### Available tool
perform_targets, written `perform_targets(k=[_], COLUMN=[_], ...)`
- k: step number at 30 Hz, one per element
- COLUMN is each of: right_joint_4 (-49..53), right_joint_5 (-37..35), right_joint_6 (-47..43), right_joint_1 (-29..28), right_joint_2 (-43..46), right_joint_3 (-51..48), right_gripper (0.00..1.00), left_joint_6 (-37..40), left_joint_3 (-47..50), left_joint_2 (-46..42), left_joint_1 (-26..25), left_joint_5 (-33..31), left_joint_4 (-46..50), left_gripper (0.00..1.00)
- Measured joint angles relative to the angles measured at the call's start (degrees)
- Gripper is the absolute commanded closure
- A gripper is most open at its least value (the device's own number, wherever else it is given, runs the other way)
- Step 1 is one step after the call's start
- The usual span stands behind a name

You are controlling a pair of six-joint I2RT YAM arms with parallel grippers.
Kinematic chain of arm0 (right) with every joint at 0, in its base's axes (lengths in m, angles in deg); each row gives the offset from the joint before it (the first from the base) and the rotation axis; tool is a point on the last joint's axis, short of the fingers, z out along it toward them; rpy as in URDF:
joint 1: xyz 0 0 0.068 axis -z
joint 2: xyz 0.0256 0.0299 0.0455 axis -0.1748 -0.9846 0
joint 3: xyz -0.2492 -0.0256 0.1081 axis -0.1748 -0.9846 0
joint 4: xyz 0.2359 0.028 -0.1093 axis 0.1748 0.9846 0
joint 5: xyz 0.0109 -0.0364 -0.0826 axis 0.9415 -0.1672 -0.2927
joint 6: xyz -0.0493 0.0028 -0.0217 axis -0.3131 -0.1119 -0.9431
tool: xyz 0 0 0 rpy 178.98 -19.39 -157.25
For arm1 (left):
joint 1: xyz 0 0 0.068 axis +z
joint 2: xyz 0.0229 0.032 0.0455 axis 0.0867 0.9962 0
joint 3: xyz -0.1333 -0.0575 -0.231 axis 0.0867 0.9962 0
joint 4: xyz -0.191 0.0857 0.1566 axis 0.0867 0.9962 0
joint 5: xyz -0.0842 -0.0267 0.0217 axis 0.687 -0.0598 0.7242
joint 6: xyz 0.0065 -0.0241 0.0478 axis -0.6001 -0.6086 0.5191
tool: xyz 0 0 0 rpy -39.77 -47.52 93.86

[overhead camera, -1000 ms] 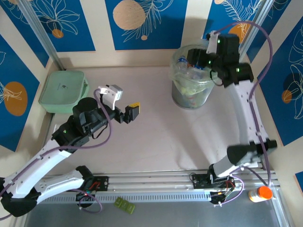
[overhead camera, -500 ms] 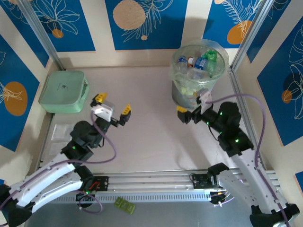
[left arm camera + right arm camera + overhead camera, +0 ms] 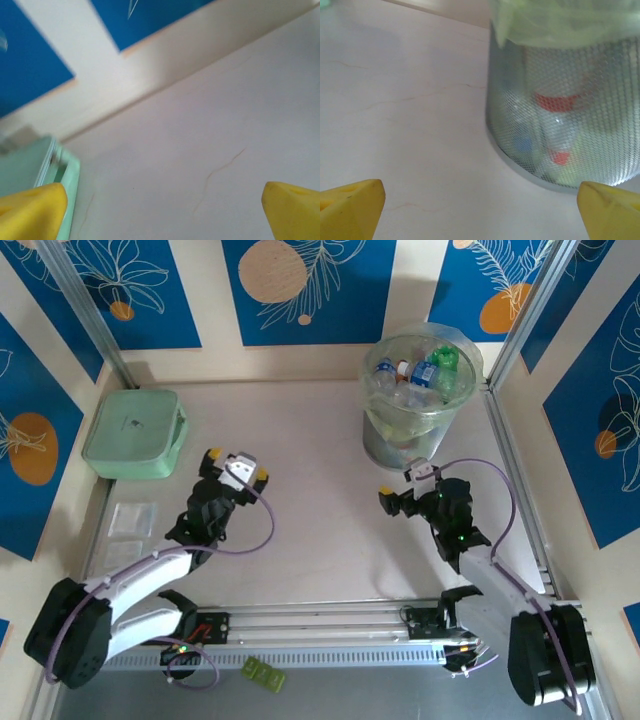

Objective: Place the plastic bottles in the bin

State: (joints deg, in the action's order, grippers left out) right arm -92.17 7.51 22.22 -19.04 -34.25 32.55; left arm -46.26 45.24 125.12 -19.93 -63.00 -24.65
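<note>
The plastic bottles (image 3: pixel 415 375) are piled inside the bin (image 3: pixel 372 445), at the far right of the table (image 3: pixel 310 510). From above, blue, red and green caps and labels show among the crushed clear bodies, and the heap reaches close to the rim. The bin's clear greenish bag folds over that rim. In the right wrist view the bin (image 3: pixel 600 75) stands upright on the table (image 3: pixel 405 115). The bottles (image 3: pixel 559 102) show through its mesh-patterned wall as blurred red, blue and pale green patches, with the bag bunched over the top edge.

The right gripper (image 3: pixel 398 498) sits low over the table, near the bin and on its near side, apart from it. In its own camera the right gripper (image 3: pixel 480 210) has its two yellow fingers (image 3: pixel 350 207) spread to the bottom corners, released, with bare table between them.

The left gripper (image 3: pixel 237 464) is well apart from the bin, over the left half of the table. The wrist camera shows the left gripper (image 3: pixel 160 215) with its yellow fingers (image 3: pixel 30 210) also spread wide and holding nothing. Beyond them lie pale table (image 3: pixel 200 125) and a corner of the pale-green box (image 3: pixel 62 172).

From above, that pale-green box (image 3: pixel 133 432) lies flat with its lid on at the far left of the table, beyond the left gripper. Blue panels (image 3: pixel 300 290) with white leaf drawings and orange discs line the walls around the table.
</note>
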Motion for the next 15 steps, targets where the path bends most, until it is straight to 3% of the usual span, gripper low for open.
perform_targets(k=[7,12,15], right_joint_4=[-7.8,-13.2,-16.9], right_joint_5=[-4.0,-5.3,-5.8], right_joint_6=[6.7,12.3,15.4], right_joint_1=[7.9,9.2,10.0], right_joint_2=[-7.3,-11.1,-13.6], right_joint_3=[-1.0,-1.4,-1.4], right_gripper=[0.01,0.01,0.01], left_joint_6=[-5.7,-8.2,-9.8], left_joint_3=[3.6,4.9,5.2], left_joint_2=[8.1,14.4,20.2], left_joint_1=[8.8,12.4,15.7], left_joint_5=[0.2,2.8,6.4], left_joint_4=[-6.0,-12.2,-20.7], left_gripper=[0.01,0.01,0.01])
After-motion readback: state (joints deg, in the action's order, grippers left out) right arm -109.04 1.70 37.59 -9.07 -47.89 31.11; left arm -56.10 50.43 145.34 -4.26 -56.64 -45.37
